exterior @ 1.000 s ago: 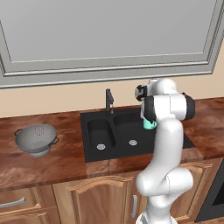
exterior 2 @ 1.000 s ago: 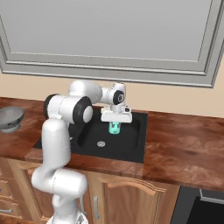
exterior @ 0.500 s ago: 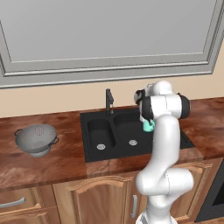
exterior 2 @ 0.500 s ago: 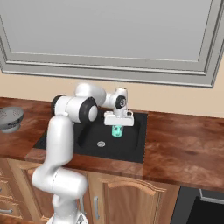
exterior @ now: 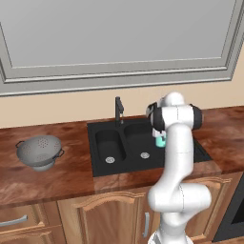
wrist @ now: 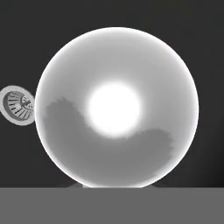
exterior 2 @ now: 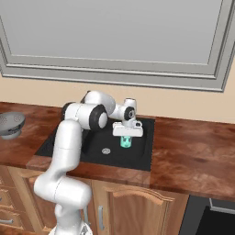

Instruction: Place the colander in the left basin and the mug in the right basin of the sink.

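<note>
Wood-grain kitchen counter under a grey-framed window, black double sink set in it, mug carried over the wide basin.

Left base view: the colander (exterior: 39, 151) sits on the counter (exterior: 57, 176) at 9 o'clock of the sink (exterior: 143, 145), well apart; the left basin (exterior: 108, 147) holds nothing; the teal mug (exterior: 161, 141) peeks out beside the arm. Right base view: the gripper (exterior 2: 126, 136) is clenched on the mug (exterior 2: 125, 141), hanging above the right basin (exterior 2: 117, 144). Hand view: the mug's (wrist: 117, 107) white interior faces the camera, a drain (wrist: 17, 105) at 9 o'clock; finger contact is hidden, probably on the rim. The mug looks light, rigid, smooth and breakable; the colander looks stiff metal, best taken by a rim or loop handle.
</note>
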